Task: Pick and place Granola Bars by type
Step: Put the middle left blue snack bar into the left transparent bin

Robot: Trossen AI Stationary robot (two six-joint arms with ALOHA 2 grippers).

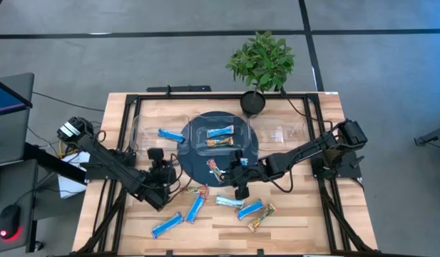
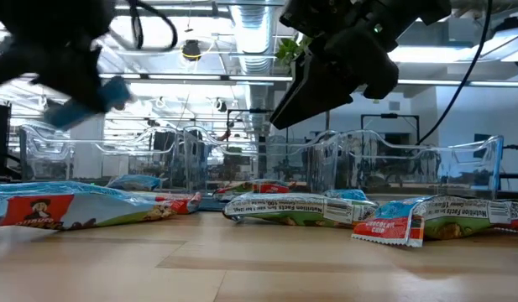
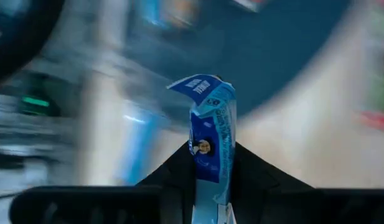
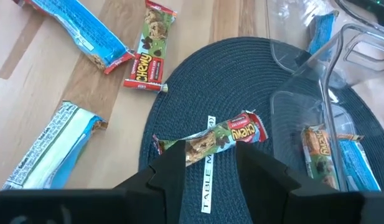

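Right wrist view, "CHEWY" bar (image 4: pixel 147 46), blurred blue bar (image 3: pixel 210 140) in left jaws.

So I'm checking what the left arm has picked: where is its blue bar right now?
The blue bar is clamped upright in the left claw, lifted off the wood, left of the round blue mat in the high view.

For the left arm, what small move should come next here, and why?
Probably carry on toward the clear bin. The left gripper is shut on a blue bar, lifted off the table, and one blue bar already lies in that bin.
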